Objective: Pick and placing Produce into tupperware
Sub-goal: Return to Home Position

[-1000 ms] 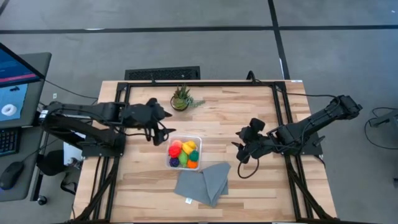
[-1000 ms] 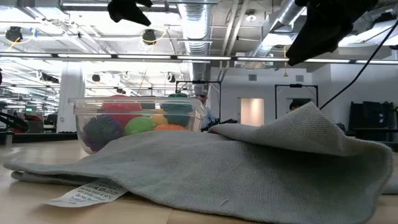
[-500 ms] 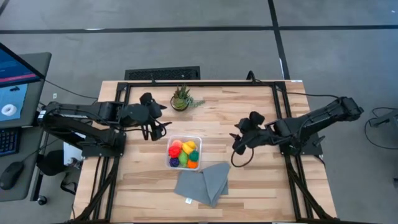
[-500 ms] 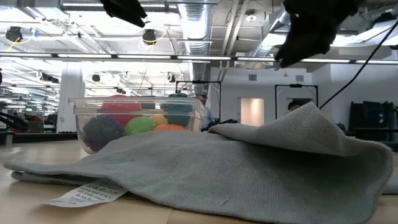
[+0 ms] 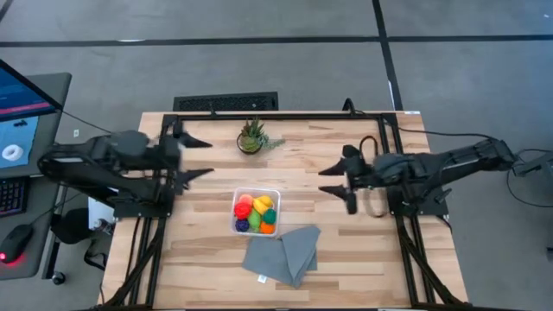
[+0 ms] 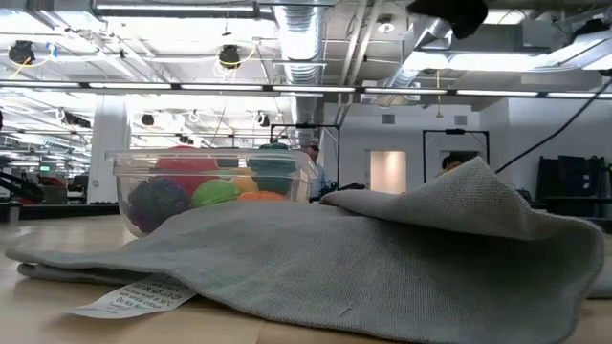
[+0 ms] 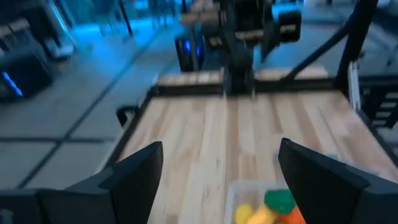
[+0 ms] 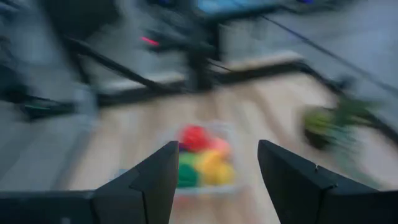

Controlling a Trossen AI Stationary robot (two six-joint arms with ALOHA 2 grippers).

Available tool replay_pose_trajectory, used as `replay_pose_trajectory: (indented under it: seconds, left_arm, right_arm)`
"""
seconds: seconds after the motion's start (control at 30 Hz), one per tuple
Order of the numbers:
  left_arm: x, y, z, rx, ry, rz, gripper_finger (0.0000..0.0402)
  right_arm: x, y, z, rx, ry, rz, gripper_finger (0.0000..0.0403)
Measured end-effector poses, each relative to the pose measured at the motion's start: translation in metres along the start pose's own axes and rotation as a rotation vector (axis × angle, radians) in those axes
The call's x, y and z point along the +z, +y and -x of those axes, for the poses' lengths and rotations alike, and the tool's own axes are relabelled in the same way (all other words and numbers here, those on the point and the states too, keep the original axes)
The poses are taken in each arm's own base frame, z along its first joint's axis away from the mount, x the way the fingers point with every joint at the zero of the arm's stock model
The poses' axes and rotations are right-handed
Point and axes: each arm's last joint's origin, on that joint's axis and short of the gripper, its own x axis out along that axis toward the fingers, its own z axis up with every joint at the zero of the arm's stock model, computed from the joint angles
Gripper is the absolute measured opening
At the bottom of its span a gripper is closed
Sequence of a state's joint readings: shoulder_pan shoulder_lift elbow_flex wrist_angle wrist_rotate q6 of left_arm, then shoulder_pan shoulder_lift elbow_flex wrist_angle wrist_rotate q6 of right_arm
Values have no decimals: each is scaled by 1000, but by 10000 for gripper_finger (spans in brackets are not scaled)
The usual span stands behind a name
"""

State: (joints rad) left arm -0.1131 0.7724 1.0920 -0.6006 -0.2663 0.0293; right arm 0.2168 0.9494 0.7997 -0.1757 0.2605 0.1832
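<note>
Both arms have pulled back from the tupperware (image 5: 277,194) in the last half second. Your left gripper (image 5: 197,158) is now far to the left of it and your right gripper (image 5: 335,180) well to the right. Both have the jaws spread wide, holding nothing. The produce (image 5: 256,213) lies inside the tupperware, just beyond the grey cloth (image 5: 281,252). It seems no fruit is left on the table (image 5: 346,250), though the wrist views are blurred. I judge the filling finished, and only the return remains.

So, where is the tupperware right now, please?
In the high view, the tupperware sits near the middle of the table, with the grey cloth at its lower-right corner and the potted plant farther up.
</note>
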Motion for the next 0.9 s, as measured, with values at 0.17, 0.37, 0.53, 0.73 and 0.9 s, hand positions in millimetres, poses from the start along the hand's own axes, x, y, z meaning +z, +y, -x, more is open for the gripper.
replay_pose_trajectory:
  seconds: [0.17, 0.37, 0.53, 0.73, 0.9]
  left_arm:
    - [3, 10, 35, 14, -128, 4, 308]
    - [-22, 14, 54, 20, -236, 16, 308]
    - [-58, 16, 64, 32, -397, 43, 308]
    - [-103, 16, 70, 36, -512, 87, 308]
    - [-119, 15, 69, 25, -556, 105, 308]
  right_arm:
    - [-9, -14, 19, 205, -205, -40, 245]
    - [-14, -22, 25, 222, -238, -30, 245]
    - [-12, -28, 25, 270, -244, -29, 245]
    - [-6, -39, 25, 306, -287, -33, 245]
    - [-8, -48, 24, 304, -327, -15, 245]
